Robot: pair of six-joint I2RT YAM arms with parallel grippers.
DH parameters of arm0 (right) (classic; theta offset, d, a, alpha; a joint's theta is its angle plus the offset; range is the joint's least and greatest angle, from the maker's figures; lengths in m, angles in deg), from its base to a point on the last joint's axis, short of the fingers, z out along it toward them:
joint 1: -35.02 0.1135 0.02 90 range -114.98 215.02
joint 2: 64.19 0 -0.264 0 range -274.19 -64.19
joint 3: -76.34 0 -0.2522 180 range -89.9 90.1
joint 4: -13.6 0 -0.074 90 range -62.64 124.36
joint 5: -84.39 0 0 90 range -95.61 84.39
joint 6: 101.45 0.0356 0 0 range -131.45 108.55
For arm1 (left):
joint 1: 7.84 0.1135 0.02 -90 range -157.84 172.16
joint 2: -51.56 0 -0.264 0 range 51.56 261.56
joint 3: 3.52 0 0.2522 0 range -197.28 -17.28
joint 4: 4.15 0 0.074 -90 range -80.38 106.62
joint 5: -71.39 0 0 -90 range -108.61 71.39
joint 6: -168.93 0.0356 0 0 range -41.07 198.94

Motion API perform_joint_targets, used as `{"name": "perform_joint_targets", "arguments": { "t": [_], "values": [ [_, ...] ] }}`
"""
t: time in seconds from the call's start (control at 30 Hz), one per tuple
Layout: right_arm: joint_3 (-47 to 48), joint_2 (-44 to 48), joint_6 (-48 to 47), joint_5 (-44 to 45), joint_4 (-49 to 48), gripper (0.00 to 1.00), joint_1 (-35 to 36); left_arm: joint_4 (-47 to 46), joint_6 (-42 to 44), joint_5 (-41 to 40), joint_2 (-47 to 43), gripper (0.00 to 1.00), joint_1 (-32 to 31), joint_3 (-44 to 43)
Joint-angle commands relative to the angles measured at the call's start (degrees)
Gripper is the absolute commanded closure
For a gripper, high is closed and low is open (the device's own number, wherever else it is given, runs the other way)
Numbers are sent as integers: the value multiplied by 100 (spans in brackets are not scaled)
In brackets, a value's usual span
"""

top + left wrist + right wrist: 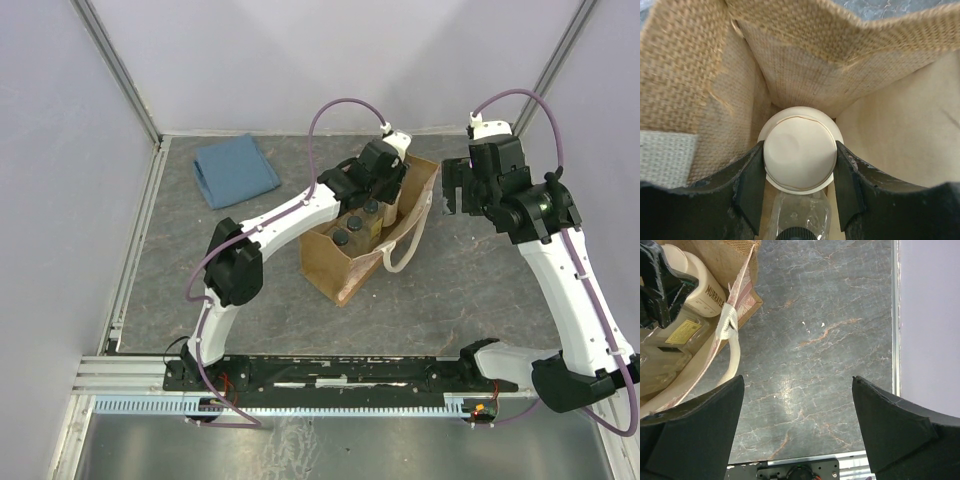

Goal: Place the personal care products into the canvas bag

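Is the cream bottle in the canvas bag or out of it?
In: the left fingers hold the cream bottle, with walls of the canvas bag around it.

top: overhead, whole table | left wrist: close, down into canvas bag | right wrist: high, bag edge shared

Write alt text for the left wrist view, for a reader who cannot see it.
Black fingers of the left gripper clamp the cap of the cream-coloured round bottle inside the canvas bag, seen from above. A clear bottle with a dark cap shows at the bottom edge.
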Motion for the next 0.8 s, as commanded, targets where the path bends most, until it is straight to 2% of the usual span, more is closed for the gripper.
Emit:
{"name": "perform_joint_targets", "arguments": {
  "t": [0.0, 0.1, 0.3, 0.43, 0.5, 0.57, 0.77],
  "values": [
    [-28, 30, -16, -24, -144, 4, -6, -960, -6, -35, -174, 90, 2, 33],
    [-52, 29, -10, -80, -144, 4, -6, -971, -84, 60, -140, 77, 2, 111],
    [-81, 18, 9, -251, -182, 1, -6, -988, -129, 192, -267, 41, -7, 319],
    [-129, 20, 51, -427, -237, 0, -6, -933, -120, 316, -461, 24, -20, 356],
    [-158, 8, 78, -527, -272, 0, -12, -895, -107, 352, -568, 10, -25, 314],
    [-185, -7, 87, -606, -312, 0, -8, -833, -104, 368, -674, 6, -25, 228],
    [-172, -137, -13, -598, -376, 0, -6, -229, -50, 279, -1068, 3, -25, -574]
  ]
}}
